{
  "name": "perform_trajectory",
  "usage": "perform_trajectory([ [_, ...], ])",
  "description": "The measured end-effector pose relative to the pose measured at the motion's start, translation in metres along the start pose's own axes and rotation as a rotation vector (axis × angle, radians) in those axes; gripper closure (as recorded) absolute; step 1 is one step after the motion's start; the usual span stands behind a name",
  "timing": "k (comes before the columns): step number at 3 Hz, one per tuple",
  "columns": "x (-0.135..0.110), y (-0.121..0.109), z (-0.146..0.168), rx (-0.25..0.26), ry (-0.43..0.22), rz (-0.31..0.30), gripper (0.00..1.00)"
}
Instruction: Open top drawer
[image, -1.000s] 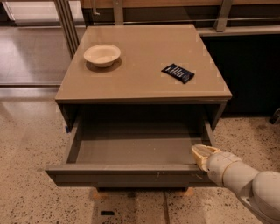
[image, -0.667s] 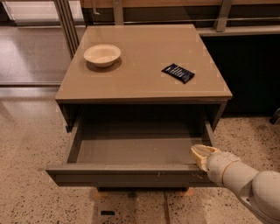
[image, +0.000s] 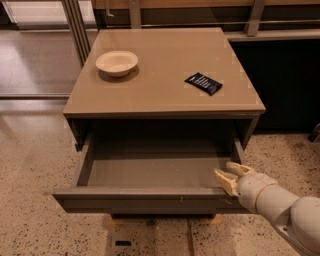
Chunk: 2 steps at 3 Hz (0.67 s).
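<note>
The top drawer (image: 150, 197) of the tan cabinet stands pulled far out toward me, its plain grey inside bare. Small pale scratches show on its dark front, right of centre. My gripper (image: 231, 176), pale cream, reaches in from the lower right and sits at the drawer's front right corner, its fingers (image: 226, 181) over the top edge of the drawer front. The lower drawers are hidden beneath the open one.
On the cabinet top (image: 165, 95) sit a pale bowl (image: 116, 62) at the left and a dark blue packet (image: 203, 83) at the right. Speckled floor (image: 30, 165) surrounds the cabinet. A metal post (image: 76, 27) and railing stand behind; a dark panel (image: 285, 85) at right.
</note>
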<state>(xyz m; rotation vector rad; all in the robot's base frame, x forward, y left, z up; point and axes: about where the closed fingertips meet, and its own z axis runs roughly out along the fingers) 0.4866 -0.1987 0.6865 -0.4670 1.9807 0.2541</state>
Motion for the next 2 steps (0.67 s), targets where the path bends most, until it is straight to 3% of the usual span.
perform_trajectory([
  [1, -0.0535, 0.0019, -0.0152, 0.031, -0.114, -0.107, 0.0],
  [2, -0.0536, 0.0019, -0.0152, 0.031, -0.114, -0.107, 0.0],
])
